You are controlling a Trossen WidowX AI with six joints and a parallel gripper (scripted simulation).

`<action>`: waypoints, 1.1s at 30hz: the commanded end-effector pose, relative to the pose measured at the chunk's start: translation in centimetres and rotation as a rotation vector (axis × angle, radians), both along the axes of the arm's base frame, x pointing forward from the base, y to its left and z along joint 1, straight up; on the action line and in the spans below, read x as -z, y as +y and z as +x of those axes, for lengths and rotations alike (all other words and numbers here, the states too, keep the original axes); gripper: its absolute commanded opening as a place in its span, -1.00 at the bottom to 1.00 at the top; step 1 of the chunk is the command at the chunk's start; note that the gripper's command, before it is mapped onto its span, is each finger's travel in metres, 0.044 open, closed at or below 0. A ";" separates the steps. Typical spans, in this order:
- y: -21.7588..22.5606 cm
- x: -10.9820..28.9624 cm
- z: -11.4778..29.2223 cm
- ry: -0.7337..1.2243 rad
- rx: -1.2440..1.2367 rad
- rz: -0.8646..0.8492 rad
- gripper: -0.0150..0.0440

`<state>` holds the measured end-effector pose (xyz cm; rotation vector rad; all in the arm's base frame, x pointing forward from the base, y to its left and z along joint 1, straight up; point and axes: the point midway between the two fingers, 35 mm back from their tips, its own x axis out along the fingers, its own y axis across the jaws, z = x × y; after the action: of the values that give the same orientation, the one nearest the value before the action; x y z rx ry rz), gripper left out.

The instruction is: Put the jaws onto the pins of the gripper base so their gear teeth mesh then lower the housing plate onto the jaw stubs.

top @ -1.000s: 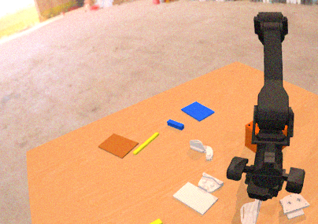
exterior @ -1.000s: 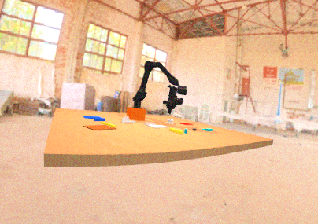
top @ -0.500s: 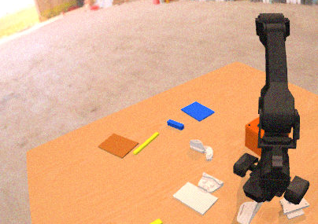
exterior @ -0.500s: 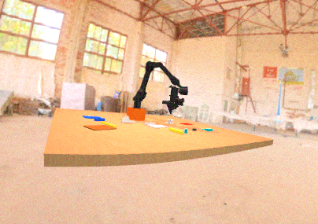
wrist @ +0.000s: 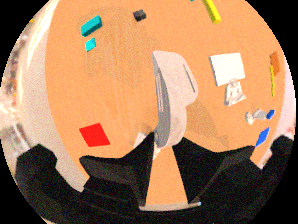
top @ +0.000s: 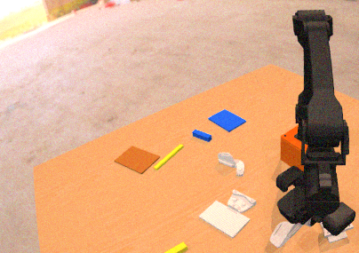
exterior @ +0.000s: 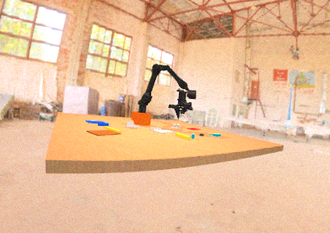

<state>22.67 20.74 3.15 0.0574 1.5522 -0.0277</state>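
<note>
From here, I'd say the job is at its first jaw: the gripper (top: 307,220) (exterior: 179,114) (wrist: 162,135) pinches one pale jaw (top: 280,235) (exterior: 183,118) (wrist: 172,97) above the table (top: 89,196) (exterior: 163,151) (wrist: 125,95). The other jaw (top: 227,160) (exterior: 131,124) (wrist: 258,115) lies left of the arm, unmounted. A white flat piece (top: 336,237) (wrist: 140,139), perhaps the base, is half hidden at right. Seating, meshing and closing the housing remain.

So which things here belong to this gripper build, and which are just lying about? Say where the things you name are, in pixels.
Job, likely:
- held white jaw (top: 281,234) (wrist: 174,92)
- white slab (top: 224,218) (exterior: 162,130) (wrist: 227,69)
- curved white part (top: 227,160) (exterior: 132,124) (wrist: 258,115)

Lying about:
- red square (exterior: 193,128) (wrist: 94,135)
- blue square (top: 227,120) (exterior: 92,122) (wrist: 262,136)
- brown square (top: 137,160) (exterior: 104,132) (wrist: 274,61)
- black block (exterior: 202,134) (wrist: 139,15)
</note>
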 end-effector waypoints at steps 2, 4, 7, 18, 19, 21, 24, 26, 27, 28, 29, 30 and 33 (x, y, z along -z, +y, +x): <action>0.1 0.4 0.1 -0.004 0.007 0.001 -0.37; 0.2 0.8 0.2 -0.004 0.007 0.001 -0.37; 0.2 1.2 0.2 -0.004 0.007 0.001 -0.37; 0.2 3.0 0.2 -0.003 0.003 -0.002 -0.37; 0.2 3.2 0.2 -0.003 0.003 -0.002 -0.37; 0.2 3.5 0.2 -0.003 0.004 -0.002 -0.37; 0.2 4.0 0.2 -0.003 0.004 -0.001 -0.37; 0.2 4.4 0.2 -0.003 0.004 -0.001 -0.37; 0.2 4.5 0.2 -0.003 0.004 -0.001 -0.37; 0.2 4.7 0.2 -0.003 0.005 -0.001 -0.37; 0.2 4.9 0.2 -0.003 0.005 -0.001 -0.37; 0.2 5.0 0.2 -0.003 0.005 -0.001 -0.37; 0.2 5.5 0.2 -0.003 0.005 0.000 -0.37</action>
<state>22.98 21.08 -1.91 0.0613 1.5486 -0.0261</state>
